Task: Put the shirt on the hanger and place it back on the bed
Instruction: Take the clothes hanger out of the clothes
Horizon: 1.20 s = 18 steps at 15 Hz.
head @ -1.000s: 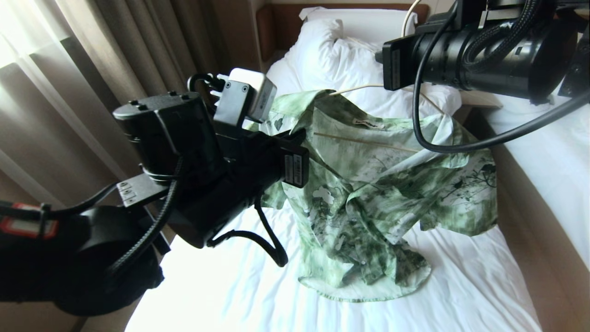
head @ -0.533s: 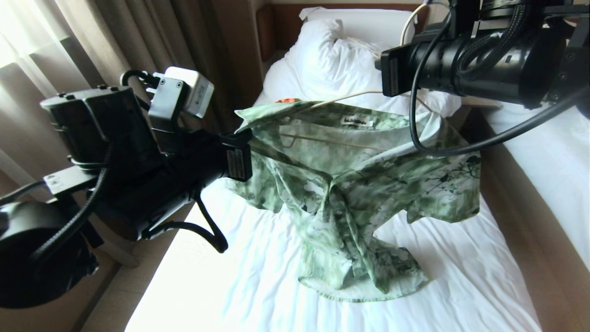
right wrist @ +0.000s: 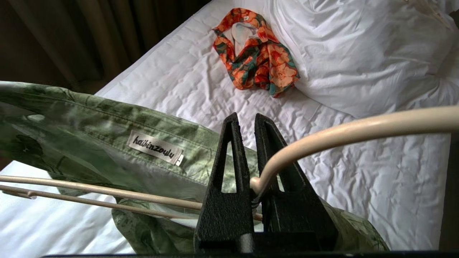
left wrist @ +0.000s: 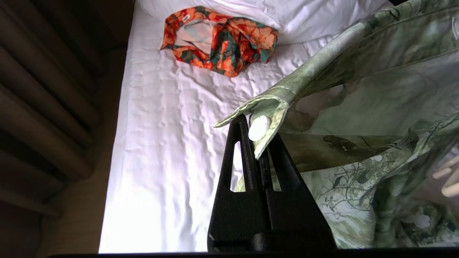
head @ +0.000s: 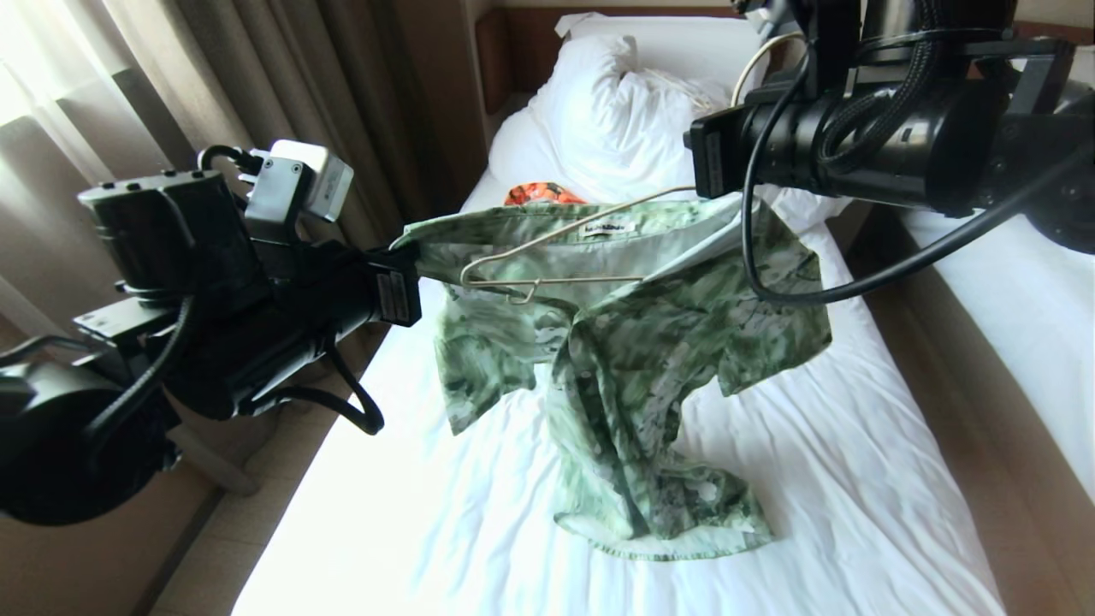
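The green-and-white leaf-print shirt [head: 684, 325] hangs stretched between my two grippers, and its hem trails on the bed [head: 855, 479]. My left gripper [head: 409, 257] is shut on the shirt's front edge, beside a white button, seen close up as the left gripper [left wrist: 256, 129] pinching the shirt [left wrist: 376, 82]. My right gripper [head: 697, 162] is shut on the neck of the cream hanger [head: 547, 280]. In the right wrist view the right gripper [right wrist: 247, 122] clamps the hanger [right wrist: 340, 132] above the shirt's labelled collar [right wrist: 154, 147]. The hanger's left corner shows bare inside the shirt. Its right end is hidden by fabric.
An orange-and-green garment [head: 539, 193] lies crumpled below the white pillows [head: 616, 111] and the brown headboard [head: 513, 51]. Curtains [head: 214, 85] hang along the left of the bed. Another white bed [head: 1026, 299] lies across a narrow gap on the right.
My left gripper has swung left with the shirt's edge, pulling the shirt wide and taut. The hanger's left corner and the orange garment now show.
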{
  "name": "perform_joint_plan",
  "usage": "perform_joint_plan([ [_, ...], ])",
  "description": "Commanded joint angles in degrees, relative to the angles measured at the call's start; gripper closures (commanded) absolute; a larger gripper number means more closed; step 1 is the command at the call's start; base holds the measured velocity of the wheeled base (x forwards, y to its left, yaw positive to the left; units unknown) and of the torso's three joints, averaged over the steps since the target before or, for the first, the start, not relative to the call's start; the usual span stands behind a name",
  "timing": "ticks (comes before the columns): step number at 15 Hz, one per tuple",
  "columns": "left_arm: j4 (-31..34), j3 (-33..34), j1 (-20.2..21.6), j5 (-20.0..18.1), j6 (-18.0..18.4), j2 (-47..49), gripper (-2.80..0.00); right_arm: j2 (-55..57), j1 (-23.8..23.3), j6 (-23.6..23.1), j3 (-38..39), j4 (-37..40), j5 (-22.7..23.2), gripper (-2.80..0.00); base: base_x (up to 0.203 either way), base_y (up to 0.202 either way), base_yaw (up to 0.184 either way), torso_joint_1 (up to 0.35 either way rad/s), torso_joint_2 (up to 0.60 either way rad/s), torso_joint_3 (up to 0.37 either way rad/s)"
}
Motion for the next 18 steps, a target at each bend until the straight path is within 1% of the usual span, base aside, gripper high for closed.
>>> perform_joint_plan([
  [1, -0.39, 0.14, 0.18, -0.05, -0.10, 2.21, 0.00, 0.93, 0.07, -0.06, -0.05, -0.05, -0.07, 0.00, 0.000, 0.000, 0.000, 0.000, 0.00, 0.000],
  [4, -0.91, 0.15, 0.57, -0.15, -0.27, 3.41, 0.00, 2.31, -0.01, -0.12, -0.58, -0.18, 0.01, 0.00, 0.000, 0.000, 0.000, 0.000, 0.00, 0.000],
  [5, -1.22, 0.15, 0.65, -0.38, -0.31, 3.81, -2.80, 2.69, -0.02, -0.08, -0.58, -0.20, 0.02, 0.00, 0.000, 0.000, 0.000, 0.000, 0.00, 0.000],
  [8, -2.84, 1.03, 0.97, -2.85, -0.36, 3.88, -2.80, 4.04, -0.11, -0.07, -0.49, -2.66, -0.06, 0.00, 0.000, 0.000, 0.000, 0.000, 0.00, 0.000],
  [11, -3.43, 2.90, 1.15, -3.35, -0.46, 3.40, -2.80, 4.73, -0.11, -0.04, -0.49, -2.91, -0.07, 0.00, 0.000, 0.000, 0.000, 0.000, 0.00, 0.000],
  [13, -3.77, 6.42, 1.20, -4.14, -1.38, 2.76, -2.80, 5.39, -0.11, 0.23, 0.01, -2.93, -0.07, 0.00, 0.000, 0.000, 0.000, 0.000, 0.00, 0.000],
  [14, -4.37, 8.35, 1.30, -4.17, -2.24, 2.18, 0.00, 5.51, -0.15, 0.37, 0.71, -2.93, -0.14, 0.00, 0.000, 0.000, 0.000, 0.000, 0.00, 0.000],
  [16, -7.53, 13.07, 2.47, -4.26, -2.83, 1.18, 0.00, 5.63, -0.41, 3.27, 2.63, -3.09, -0.13, 0.00, 0.000, 0.000, 0.000, 0.000, 0.00, 0.000],
  [18, -11.28, 19.15, 4.36, -4.26, -2.96, 0.16, 0.00, 5.94, -1.27, 5.21, 4.29, -3.14, -0.07, 0.00, 0.000, 0.000, 0.000, 0.000, 0.00, 0.000],
])
